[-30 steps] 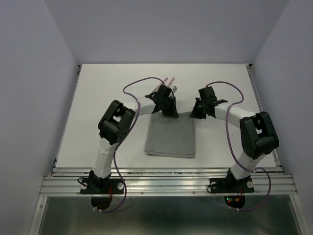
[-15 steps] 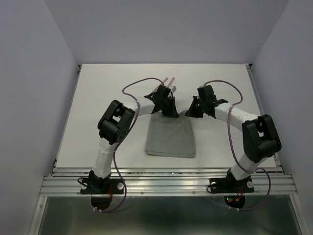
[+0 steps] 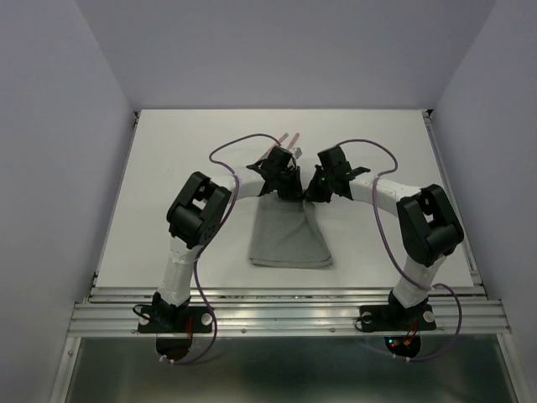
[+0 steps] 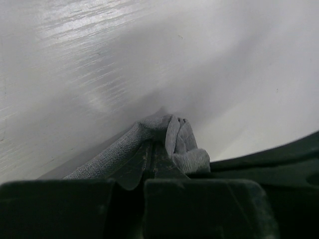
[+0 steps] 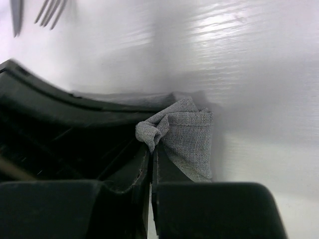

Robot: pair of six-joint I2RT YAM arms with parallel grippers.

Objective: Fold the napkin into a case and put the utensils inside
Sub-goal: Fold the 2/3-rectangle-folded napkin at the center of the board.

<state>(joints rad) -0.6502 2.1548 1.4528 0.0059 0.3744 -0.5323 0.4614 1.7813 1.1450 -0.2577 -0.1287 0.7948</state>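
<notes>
1. Boundaries: the white tabletop (image 3: 168, 168) is closed in by walls (image 3: 59, 168) on the left, right and far sides. Its near edge ends at the metal rail (image 3: 285, 315) that carries the arm bases.
2. Open room: bare tabletop lies to the left and right of the work area and along the far side. The two wrists stand close together at the centre, with little room between them.
3. Utensils (image 3: 289, 138): they lie just beyond the left fingers (image 3: 284, 186). Their pink handles point to the far right. The right wrist view shows fork tines and a blade at its upper left.
4. Napkin (image 3: 289, 239): grey, matte cloth at the centre of the tabletop, on the near side. Its near edge lies flat and wide. The sides taper towards the far end, where the cloth is gathered and raised.
5. Left fingers: together, clamped on the bunched far edge of the napkin, near its middle.
6. Right fingers (image 3: 316, 188): together, clamped on a rolled, folded far corner of the napkin, just beside the left fingers.
</notes>
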